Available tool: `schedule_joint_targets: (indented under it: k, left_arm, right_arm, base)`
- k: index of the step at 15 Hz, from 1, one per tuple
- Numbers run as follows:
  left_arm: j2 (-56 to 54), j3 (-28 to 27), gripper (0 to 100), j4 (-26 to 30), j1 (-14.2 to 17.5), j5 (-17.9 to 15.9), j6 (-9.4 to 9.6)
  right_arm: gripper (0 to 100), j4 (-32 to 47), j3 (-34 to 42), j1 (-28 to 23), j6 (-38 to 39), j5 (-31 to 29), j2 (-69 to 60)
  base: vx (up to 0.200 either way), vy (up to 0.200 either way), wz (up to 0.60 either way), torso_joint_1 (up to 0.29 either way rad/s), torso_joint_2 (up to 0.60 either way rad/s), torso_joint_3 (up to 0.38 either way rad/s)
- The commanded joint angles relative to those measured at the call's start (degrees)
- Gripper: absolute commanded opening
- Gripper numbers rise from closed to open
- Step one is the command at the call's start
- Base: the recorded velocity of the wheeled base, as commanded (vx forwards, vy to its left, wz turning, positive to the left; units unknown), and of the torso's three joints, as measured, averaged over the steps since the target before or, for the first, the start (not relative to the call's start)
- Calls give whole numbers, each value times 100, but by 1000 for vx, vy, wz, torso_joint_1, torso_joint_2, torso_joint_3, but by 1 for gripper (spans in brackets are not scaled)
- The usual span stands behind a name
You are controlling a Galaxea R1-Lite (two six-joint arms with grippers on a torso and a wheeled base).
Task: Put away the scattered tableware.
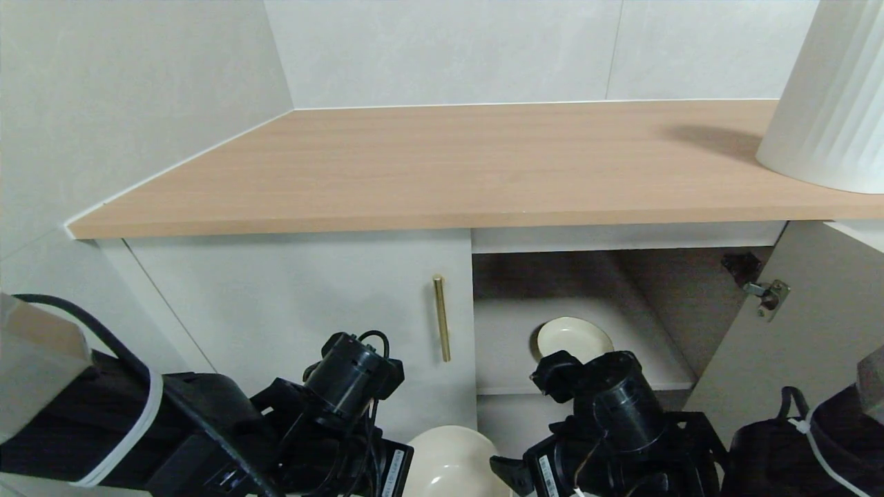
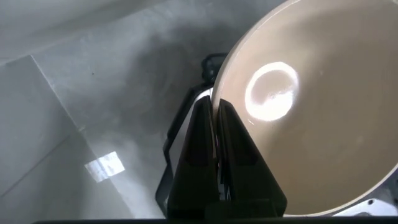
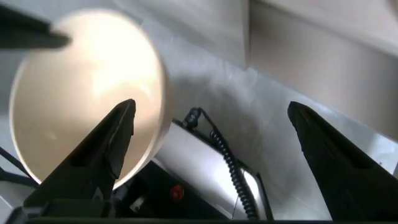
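**Bowl, orientation.** The cream bowl [image 2: 311, 124] is round, so it has no long axis. It is held roughly level rather than on edge. In the left wrist view its glossy hollow faces the camera, with a bright reflection near its centre. In the head view the bowl [image 1: 449, 455] sits low in front of the cabinet [image 1: 649, 290], between the two arms and below the level of the shelf [image 1: 504, 352]. In the right wrist view the bowl [image 3: 81, 93] appears beside one finger of the right end effector.

**Left end effector.** The left end effector [image 2: 214, 106] is pinching the rim of the bowl. One finger lies against the inside of the wall and the other against the outside, and they are nearly pressed together on the thin edge.

**Right end effector.** The right end effector [image 3: 210, 106] is spread wide and holds nothing. It is near the bowl but apart from it.

**Containers.**
- The cabinet stands under the wooden desk [image 1: 449, 166].
- The right door [image 1: 780, 331] is swung open.
- The left door [image 1: 290, 304] is closed and carries an upright gold handle [image 1: 442, 317].
- A small cream dish [image 1: 577, 337] lies flat on the shelf inside, hollow side up. Its near edge is hidden behind the right arm.

**Desk.** A white ribbed vessel [image 1: 829, 103] stands at the right end of the desk.
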Motion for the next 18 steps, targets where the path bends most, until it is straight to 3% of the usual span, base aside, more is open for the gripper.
schedule_joint_targets:
  k: [1,8,9,18]
  left_arm:
    - [4,-34,0,-1,-16,38,-31]
    - [12,-25,0,7,-59,152,-31]
    - [4,-25,0,7,-59,161,-31]
    - [4,-16,0,7,-95,196,-23]
  right_arm:
    - [100,-10,-28,21,-48,-17,278]
    - [100,-274,-28,12,-48,-35,516]
    - [0,-274,-28,12,-48,-26,516]
    - [0,-344,-28,-6,-48,-26,524]
  base:
    - [0,0,0,0,0,0]
    - [0,0,0,0,0,0]
    - [0,0,0,0,0,0]
    - [0,0,0,0,0,0]
